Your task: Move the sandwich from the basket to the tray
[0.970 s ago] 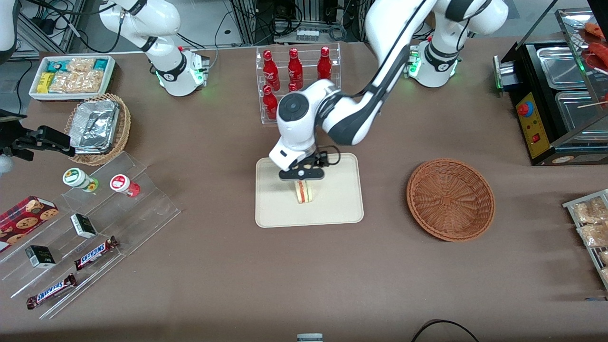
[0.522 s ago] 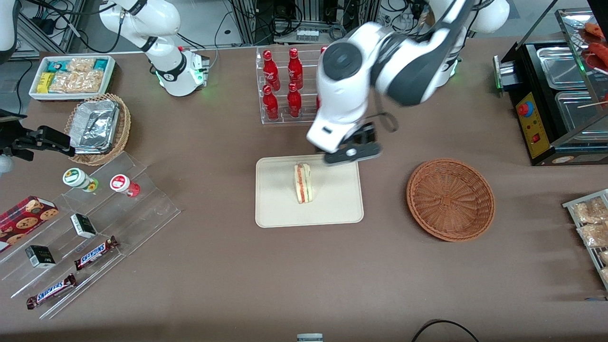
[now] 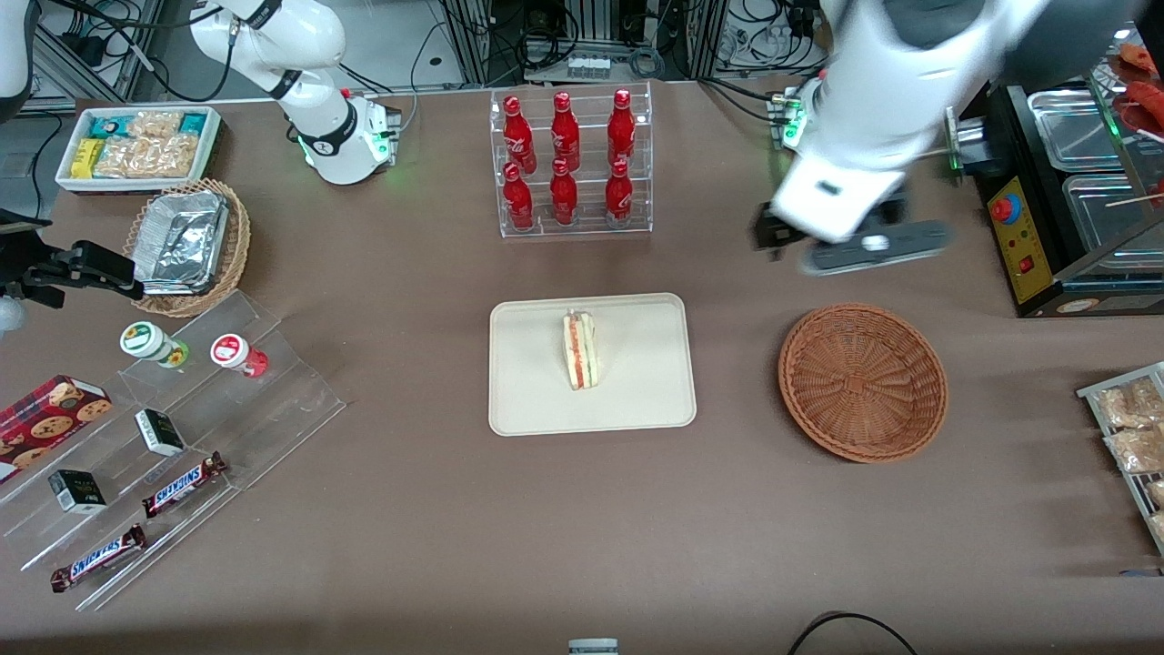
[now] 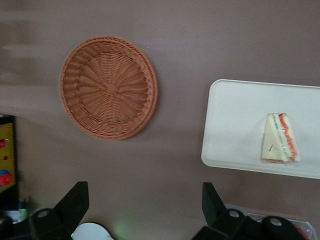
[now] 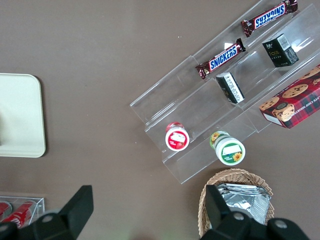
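Note:
The sandwich, a pale wedge with red and green filling along its edge, stands on the cream tray near its middle. The reddish-brown wicker basket sits beside the tray toward the working arm's end, with nothing in it. My left gripper hangs high above the table, farther from the front camera than the basket and well away from the tray. It is open, with only bare table showing between its fingers.
An acrylic rack of red bottles stands farther back than the tray. A black warmer cabinet and a rack of bagged snacks are at the working arm's end. Acrylic shelves with candy bars and a foil-filled basket lie toward the parked arm's end.
The gripper was already open and not holding the sandwich, which stays on the tray. The arm then rose and swung away toward the working arm's end, behind the basket.

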Available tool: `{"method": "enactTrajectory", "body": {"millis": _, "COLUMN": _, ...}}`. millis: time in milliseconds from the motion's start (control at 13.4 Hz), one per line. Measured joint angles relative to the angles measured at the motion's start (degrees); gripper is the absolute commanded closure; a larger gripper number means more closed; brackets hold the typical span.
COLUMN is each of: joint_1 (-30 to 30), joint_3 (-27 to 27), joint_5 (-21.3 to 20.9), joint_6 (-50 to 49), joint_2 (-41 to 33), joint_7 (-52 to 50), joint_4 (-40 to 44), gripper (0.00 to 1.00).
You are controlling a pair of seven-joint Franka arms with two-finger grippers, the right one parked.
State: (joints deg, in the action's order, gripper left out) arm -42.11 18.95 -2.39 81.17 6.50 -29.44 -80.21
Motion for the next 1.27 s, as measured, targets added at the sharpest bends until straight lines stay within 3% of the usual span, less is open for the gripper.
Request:
{"method": "enactTrajectory", "body": {"millis": 299, "joint_1": 0.09, "joint_3": 7.05, "joint_5": 0.29, "joint_6": -1.09, "joint_2": -2.91, "joint_7": 7.93, "joint_4": -0.46, "gripper": 0.00}}
{"method": "enactTrajectory", "body": {"millis": 970, "joint_1": 0.06, "joint_3": 15.70, "joint_5": 0.75, "joint_6": -2.96, "joint_2": -3.97, "joint_7": 18.16, "joint_4": -0.72, "gripper": 0.00}}
{"method": "enactTrajectory", "body": {"millis": 1119, "joint_1": 0.28, "joint_3": 15.74, "joint_5": 1.44, "joint_6": -3.17, "joint_2": -4.30, "joint_7": 18.46, "joint_4": -0.71, "gripper": 0.00}}
{"method": "enactTrajectory", "body": {"millis": 1269, "joint_1": 4.70, "joint_3": 11.72, "joint_5": 3.87, "joint_6": -3.18, "joint_2": -4.30, "joint_7": 18.49, "joint_4": -0.74, "gripper": 0.00}}
